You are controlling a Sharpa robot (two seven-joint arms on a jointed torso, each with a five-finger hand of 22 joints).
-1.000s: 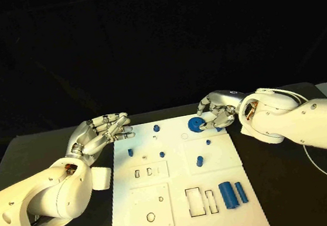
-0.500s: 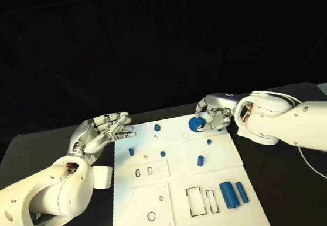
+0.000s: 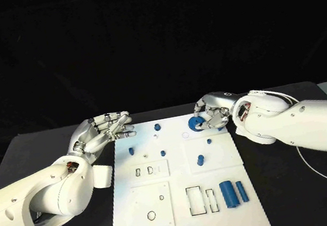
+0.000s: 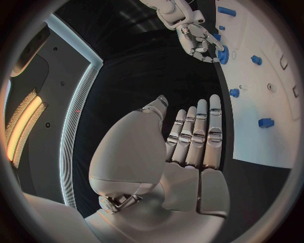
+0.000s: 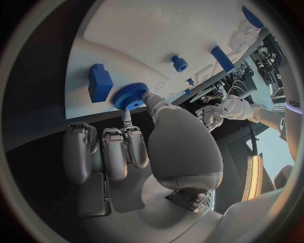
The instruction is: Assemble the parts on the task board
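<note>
I have the blue gear pinched in the fingers of my right hand, held at the far end of the task board, near its right side; the right wrist view shows the toothed rim caught between thumb and fingertip, with a blue block just beside it on the white plate. My left hand hangs over the dark desk just off the board's far left corner, holding nothing; from the left wrist view its fingers lie straight and side by side, while from above they look loosely curled, so I read them as unloaded and slack. I judge the step in hand to be seating this gear on its place at the far end of the board, and the task as early: the two blue cylinders lie loose near the right edge toward me, and several small blue pegs dot the far half. The next move, as I see it, calls for lining the gear's bore over its post or marked circle and lowering it flat. I cannot tell from here exactly where that seat lies under my fingers. Room is decent: my right hand is near the board's right edge with bare desk beyond it, and my left hand is well apart from it, but the block and a small peg stand close to the gear, so I should come down straight and not sweep sideways.
</note>
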